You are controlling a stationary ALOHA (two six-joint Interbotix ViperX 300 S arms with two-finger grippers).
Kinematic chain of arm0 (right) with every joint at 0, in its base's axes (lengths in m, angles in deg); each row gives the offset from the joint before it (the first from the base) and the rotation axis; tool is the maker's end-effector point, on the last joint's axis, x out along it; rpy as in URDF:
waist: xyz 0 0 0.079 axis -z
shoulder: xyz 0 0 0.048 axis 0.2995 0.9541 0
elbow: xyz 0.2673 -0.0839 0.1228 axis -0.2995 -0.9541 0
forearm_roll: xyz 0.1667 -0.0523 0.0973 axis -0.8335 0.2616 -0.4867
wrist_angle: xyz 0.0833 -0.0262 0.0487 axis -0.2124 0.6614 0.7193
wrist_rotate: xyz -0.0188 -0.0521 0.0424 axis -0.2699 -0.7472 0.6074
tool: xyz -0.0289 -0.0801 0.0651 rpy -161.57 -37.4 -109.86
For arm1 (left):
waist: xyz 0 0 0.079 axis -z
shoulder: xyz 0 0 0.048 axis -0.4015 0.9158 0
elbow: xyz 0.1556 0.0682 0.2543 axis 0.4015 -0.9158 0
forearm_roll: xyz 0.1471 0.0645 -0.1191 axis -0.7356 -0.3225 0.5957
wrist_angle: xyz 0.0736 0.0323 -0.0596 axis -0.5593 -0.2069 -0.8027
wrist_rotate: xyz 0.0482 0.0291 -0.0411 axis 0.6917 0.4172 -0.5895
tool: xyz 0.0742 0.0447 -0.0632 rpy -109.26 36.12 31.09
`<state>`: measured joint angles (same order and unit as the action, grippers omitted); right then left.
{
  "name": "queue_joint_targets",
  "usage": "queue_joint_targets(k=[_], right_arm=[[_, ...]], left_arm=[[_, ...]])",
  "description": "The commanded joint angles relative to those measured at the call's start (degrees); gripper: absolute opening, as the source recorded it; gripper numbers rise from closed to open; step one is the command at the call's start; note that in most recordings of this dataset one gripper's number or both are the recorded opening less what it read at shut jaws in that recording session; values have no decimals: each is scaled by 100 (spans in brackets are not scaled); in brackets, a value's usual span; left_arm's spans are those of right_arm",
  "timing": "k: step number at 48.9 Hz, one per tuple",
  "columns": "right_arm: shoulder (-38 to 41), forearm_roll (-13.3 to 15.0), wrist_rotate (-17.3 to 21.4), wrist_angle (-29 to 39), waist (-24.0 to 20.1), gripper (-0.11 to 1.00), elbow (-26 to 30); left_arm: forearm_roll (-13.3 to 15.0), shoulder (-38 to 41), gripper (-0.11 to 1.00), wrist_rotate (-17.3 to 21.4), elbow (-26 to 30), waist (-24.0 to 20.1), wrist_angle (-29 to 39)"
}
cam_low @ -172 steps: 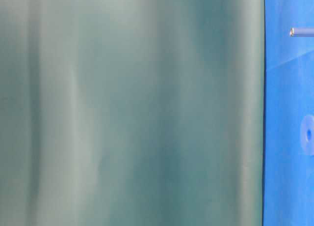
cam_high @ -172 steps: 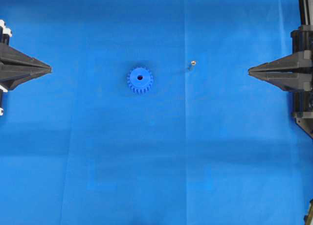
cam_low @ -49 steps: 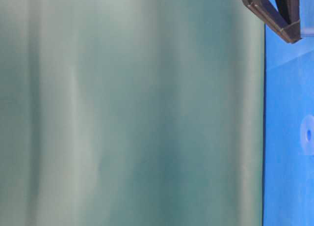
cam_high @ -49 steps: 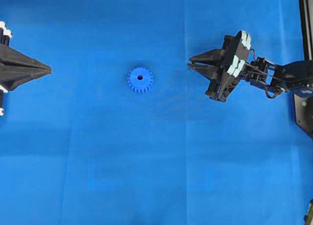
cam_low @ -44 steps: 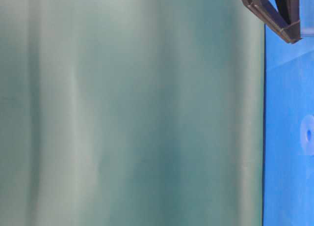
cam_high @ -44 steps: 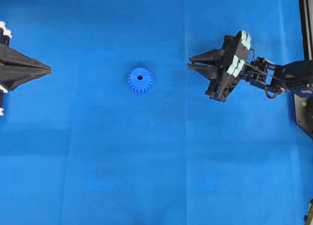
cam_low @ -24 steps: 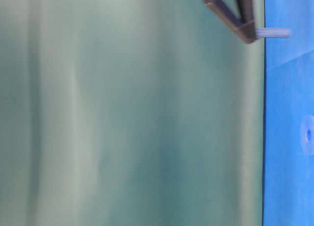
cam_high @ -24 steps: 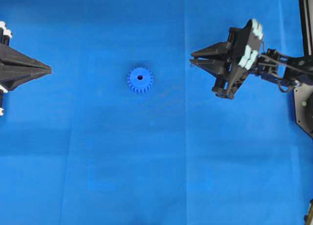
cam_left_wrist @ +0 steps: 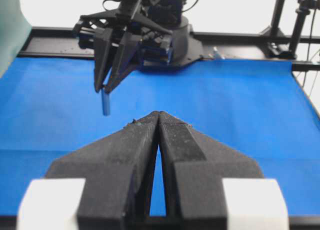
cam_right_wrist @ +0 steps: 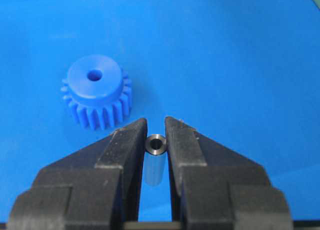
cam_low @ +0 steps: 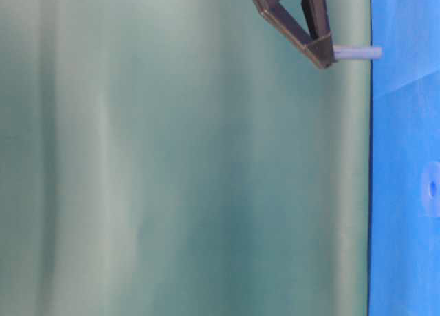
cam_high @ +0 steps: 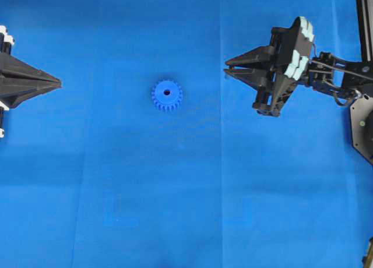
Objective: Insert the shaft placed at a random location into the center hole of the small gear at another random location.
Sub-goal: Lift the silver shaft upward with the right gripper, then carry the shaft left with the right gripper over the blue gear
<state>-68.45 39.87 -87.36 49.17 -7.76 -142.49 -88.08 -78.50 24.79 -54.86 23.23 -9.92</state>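
The small gear (cam_high: 166,95), bright blue and toothed, lies flat on the blue cloth with its center hole (cam_right_wrist: 93,75) facing up. My right gripper (cam_high: 226,68) hovers to the gear's right, off the cloth. It is shut on the shaft (cam_right_wrist: 155,157), a short silvery pin pinched between the two black fingertips. In the table-level view the shaft (cam_low: 357,53) sticks out past the fingertips toward the cloth. In the left wrist view the shaft (cam_left_wrist: 106,102) hangs below the right gripper (cam_left_wrist: 103,87). My left gripper (cam_high: 58,81) rests shut and empty at the left edge.
Blue cloth (cam_high: 186,192) covers the whole table, with fold lines across it. A green backdrop (cam_low: 172,165) fills most of the table-level view. A black frame rail (cam_high: 364,23) and the right arm's base stand at the right edge.
The right gripper has lifted away from the cloth with the shaft held in it and edged slightly toward the gear. The gear and the left gripper have not moved.
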Motion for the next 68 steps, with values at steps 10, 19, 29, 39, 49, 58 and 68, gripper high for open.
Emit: queue_joint_targets(k=[10,19,29,39,49,58,68], right_arm=[[633,9,-18,-18,-70,3,870],[1151,9,-18,97,-202,3,1538],[1573,9,-18,255,-290,3,2083],[1723,9,-18,360,-325,3,2294],[1731,9,-18,334,-325,3,2294],[1890,-9,9,272,-334,2,2294],[2162,-97,35,62,-422,3,2303]], left_arm=[[-9,18,0,-9,62,-9,-26],[-9,18,0,-9,62,-9,-35],[-9,26,0,-9,62,-9,-35],[-9,18,0,-9,62,-9,-35],[-9,18,0,-9,62,-9,-26],[-9,18,0,-9,62,-9,-26],[-9,18,0,-9,53,-9,-26]])
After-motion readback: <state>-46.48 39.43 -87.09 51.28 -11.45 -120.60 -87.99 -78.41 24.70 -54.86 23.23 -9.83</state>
